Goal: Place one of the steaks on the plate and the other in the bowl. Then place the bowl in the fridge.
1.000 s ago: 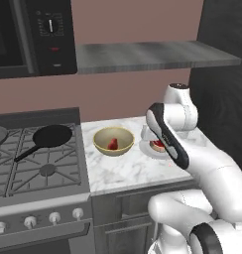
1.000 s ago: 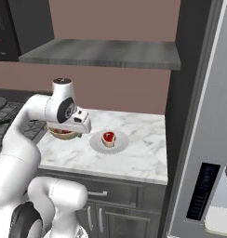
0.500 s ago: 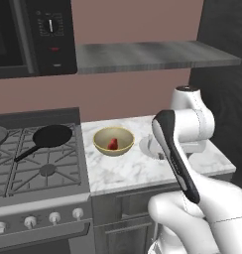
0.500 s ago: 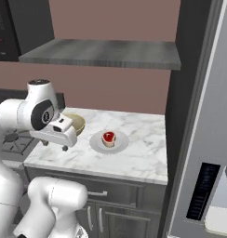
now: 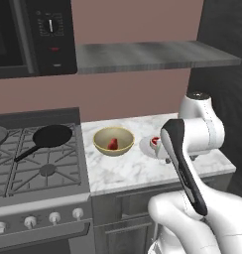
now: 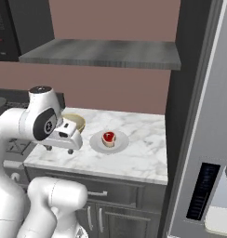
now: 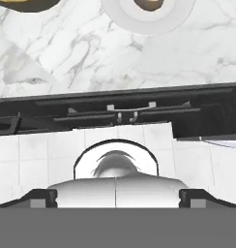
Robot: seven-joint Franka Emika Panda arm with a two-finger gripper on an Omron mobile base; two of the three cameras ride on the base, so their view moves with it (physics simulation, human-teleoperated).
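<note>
On the bench (image 6: 134, 155), one steak (image 6: 108, 137) sits on the plate (image 6: 121, 143) and the other steak (image 5: 112, 144) in the bowl (image 5: 113, 141). The tool (image 6: 59, 149) hangs released near the bench's front edge.

In the left base view, the white robot arm (image 5: 192, 149) covers the right half of the small round light-grey plate (image 5: 148, 147) and most of the raw red steak on it (image 5: 155, 142). In the right base view, the arm hides most of the round tan-beige bowl (image 6: 77, 122); its contents cannot be seen. The tall grey stainless fridge (image 6: 206, 139) is cut off by the right edge. In the hand view, plate and bowl are cropped by the top edge.
</note>
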